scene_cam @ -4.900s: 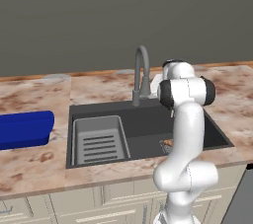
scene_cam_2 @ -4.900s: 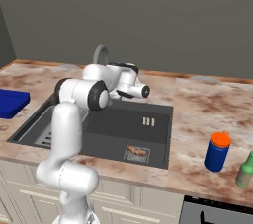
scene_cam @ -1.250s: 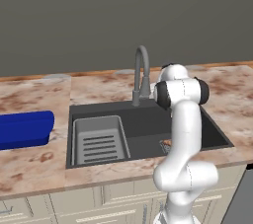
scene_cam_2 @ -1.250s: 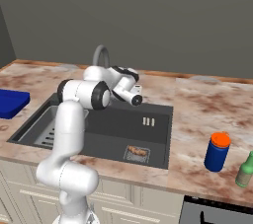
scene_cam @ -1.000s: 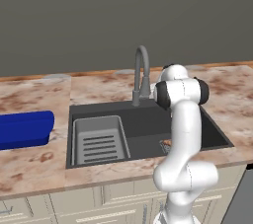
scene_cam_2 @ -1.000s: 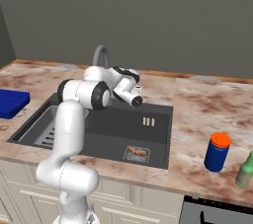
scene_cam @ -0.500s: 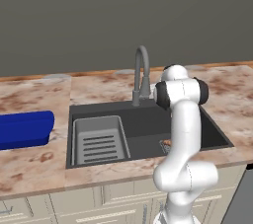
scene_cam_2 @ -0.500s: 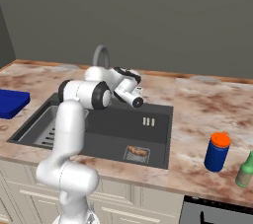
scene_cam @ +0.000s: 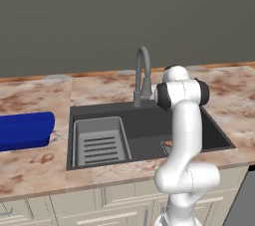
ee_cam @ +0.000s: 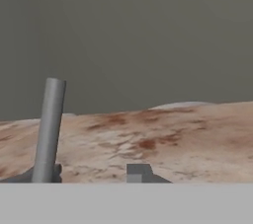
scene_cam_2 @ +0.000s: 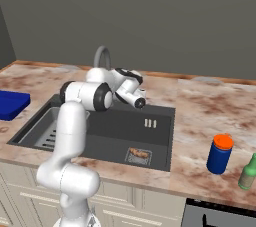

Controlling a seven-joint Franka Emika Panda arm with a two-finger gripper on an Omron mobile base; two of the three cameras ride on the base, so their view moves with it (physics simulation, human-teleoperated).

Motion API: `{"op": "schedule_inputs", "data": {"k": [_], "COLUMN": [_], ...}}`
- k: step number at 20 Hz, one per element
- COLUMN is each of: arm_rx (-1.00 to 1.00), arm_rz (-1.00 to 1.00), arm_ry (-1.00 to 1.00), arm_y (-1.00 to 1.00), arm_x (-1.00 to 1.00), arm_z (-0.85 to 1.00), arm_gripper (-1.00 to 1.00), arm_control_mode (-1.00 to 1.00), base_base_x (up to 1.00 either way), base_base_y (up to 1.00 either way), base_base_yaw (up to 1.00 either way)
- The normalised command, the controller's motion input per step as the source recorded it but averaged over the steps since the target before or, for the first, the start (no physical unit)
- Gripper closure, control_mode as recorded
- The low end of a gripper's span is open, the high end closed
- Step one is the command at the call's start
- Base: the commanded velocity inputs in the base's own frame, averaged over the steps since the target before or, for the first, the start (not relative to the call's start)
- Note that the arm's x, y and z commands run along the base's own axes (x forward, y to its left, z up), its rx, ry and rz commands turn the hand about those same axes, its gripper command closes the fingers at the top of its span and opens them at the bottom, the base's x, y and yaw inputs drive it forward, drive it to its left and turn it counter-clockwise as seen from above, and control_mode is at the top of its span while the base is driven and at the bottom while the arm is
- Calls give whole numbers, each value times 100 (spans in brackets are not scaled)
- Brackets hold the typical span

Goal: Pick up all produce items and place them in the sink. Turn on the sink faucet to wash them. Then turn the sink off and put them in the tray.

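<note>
Little has shifted over the last second: the wrist has rolled only slightly, and the gripper (scene_cam_2: 140, 103) stays poised above the back of the sink (scene_cam_2: 115, 136), just right of the faucet (scene_cam: 143, 74). Whether its jaws are parted or closed cannot be told; nothing shows between them. One fingertip (ee_cam: 138, 172) juts up near the faucet's post in the hand view. One produce item (scene_cam_2: 139, 154) lies on the drain grate at the basin's right front. One blue tray (scene_cam: 25, 130) rests on the counter (scene_cam_2: 210, 116), left of the sink. One rack insert (scene_cam: 99, 141) fills the basin's left half. One blue jar (scene_cam_2: 219, 154) and one green bottle (scene_cam_2: 248, 172) stand at the right.
</note>
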Motion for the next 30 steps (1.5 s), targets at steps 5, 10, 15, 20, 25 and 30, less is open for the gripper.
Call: {"op": "schedule_inputs", "data": {"k": [5,10,15,20,25,30], "arm_rx": [1,2,3,3,1,0], "arm_rz": [0,-1,-1,-2,-1,2], "arm_ry": [3,3,4,6,5,-1], "arm_y": [-62,-64,-62,-60,-37,-1], "arm_x": [0,0,0,0,0,0], "arm_z": [-33,-35,-37,-37,-21,0], "arm_gripper": [100,100,100,100,100,100], "arm_control_mode": [-100,-100,-100,-100,-100,-100], "base_base_x": [0,0,0,0,0,0], "base_base_y": [0,0,0,0,0,0], "base_base_yaw": [0,0,0,0,0,0]}}
